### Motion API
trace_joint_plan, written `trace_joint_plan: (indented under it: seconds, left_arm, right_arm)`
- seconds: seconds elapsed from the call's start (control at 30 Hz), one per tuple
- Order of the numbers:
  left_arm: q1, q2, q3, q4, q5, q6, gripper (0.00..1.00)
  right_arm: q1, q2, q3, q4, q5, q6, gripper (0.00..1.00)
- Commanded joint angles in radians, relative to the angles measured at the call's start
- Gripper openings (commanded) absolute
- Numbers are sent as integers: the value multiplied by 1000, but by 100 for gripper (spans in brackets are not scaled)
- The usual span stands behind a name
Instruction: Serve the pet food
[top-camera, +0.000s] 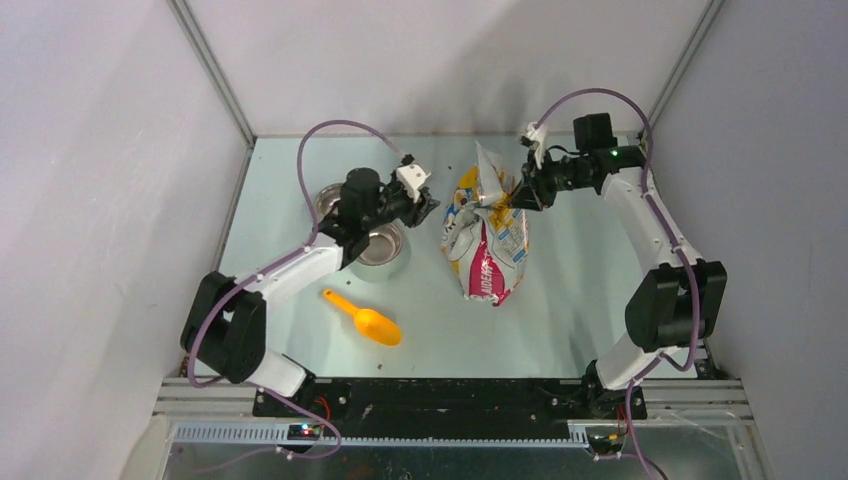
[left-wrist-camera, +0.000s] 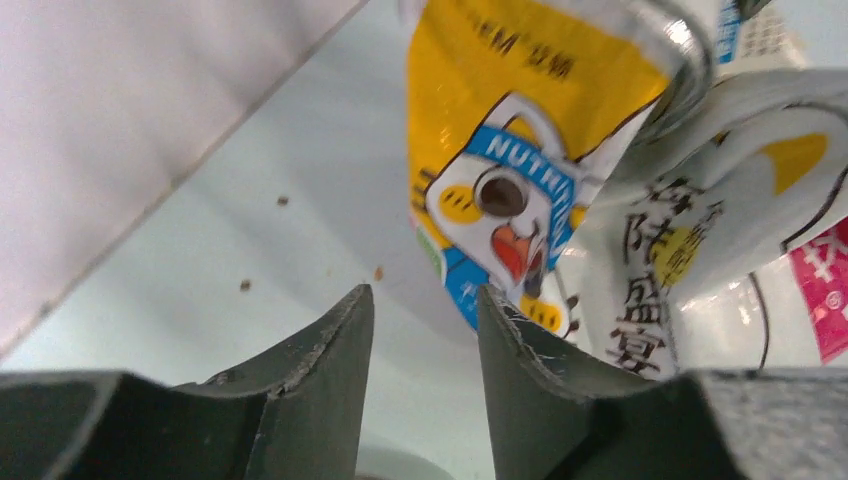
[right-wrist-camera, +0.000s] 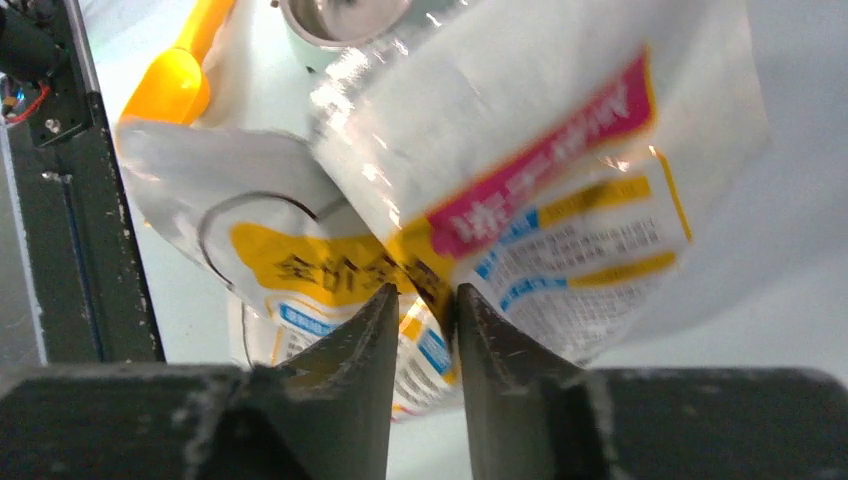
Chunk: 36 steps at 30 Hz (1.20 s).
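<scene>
- Left gripper (left-wrist-camera: 425, 292) is being held released, its dark fingers standing apart with nothing between them, just short of the white-and-yellow printed foil bag (left-wrist-camera: 520, 190).
- Across the bag from it, the right gripper (right-wrist-camera: 426, 292) is being pressed up to a crease in the foil. Its fingers are standing narrowly apart, and whether foil is being pinched between them cannot be told.
- Of the pet food (left-wrist-camera: 378, 272), only a few small brown kibble pieces are being shown, scattered on the pale green table (left-wrist-camera: 300, 230) just ahead and to the left of the left gripper. The bulk is judged to be lying hidden inside the bag.
- Two shiny round steel bowls (top-camera: 385, 245) are being overhung by the left gripper's wrist, with no kibble being seen in them. An orange plastic scoop (top-camera: 365, 322) is lying untouched, back toward that arm's base.
- The step in hand is being judged as taking hold of the bag's top from both sides so that it can be opened.
- To do this well, the thin, slippery foil is best bitten deeply, close to the mouth, one gripper on each side.
- The bag is best held upright while its sides are being drawn apart gently, so that more kibble is not being spilled beside the grippers.
</scene>
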Motion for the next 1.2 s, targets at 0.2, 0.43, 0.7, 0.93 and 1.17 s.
trace_joint_plan:
  seconds: [0.2, 0.43, 0.7, 0.93, 1.17]
  left_arm:
    - [-87, 201, 305, -183, 254, 199, 64]
    - [-107, 274, 394, -272, 279, 243, 66]
    - [-55, 124, 316, -488, 389, 383, 67]
    - [-136, 197, 315, -318, 245, 365, 66]
    - [-171, 290, 331, -96, 36, 370, 44]
  right_arm:
    - [162, -61, 47, 78, 148, -75, 51]
    - [206, -41, 26, 86, 260, -120, 45]
    - [210, -112, -68, 201, 330, -179, 45]
    - [268, -91, -67, 279, 357, -147, 40]
    - [288, -87, -51, 269, 334, -148, 3]
